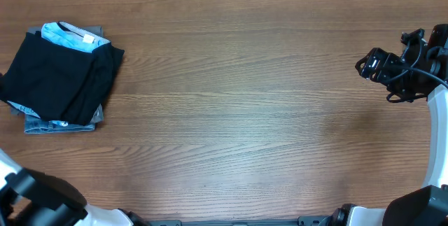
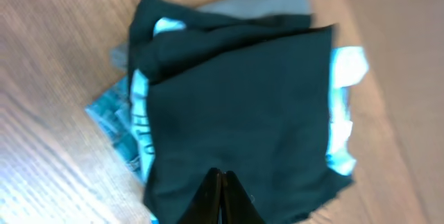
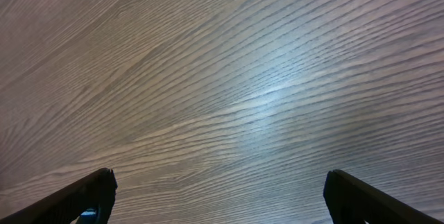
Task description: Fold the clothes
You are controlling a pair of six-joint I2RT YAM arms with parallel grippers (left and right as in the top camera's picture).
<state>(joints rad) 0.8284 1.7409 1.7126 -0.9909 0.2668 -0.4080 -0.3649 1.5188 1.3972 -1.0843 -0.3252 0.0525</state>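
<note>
Left gripper [image 2: 220, 195] jaws pressed together, nothing between them, tips clear of pile. Right gripper [image 3: 218, 177] jaws spread wide, empty, over wooden table [image 1: 245, 107]. Black T-shirt [image 1: 61, 79] lies folded atop pile near table's left edge (light blue garment [image 1: 70, 37] and denim piece [image 1: 59, 125] beneath)

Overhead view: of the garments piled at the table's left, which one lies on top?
The black T-shirt; the light blue garment and the grey-blue denim-like piece only peek out from under its edges.
</note>
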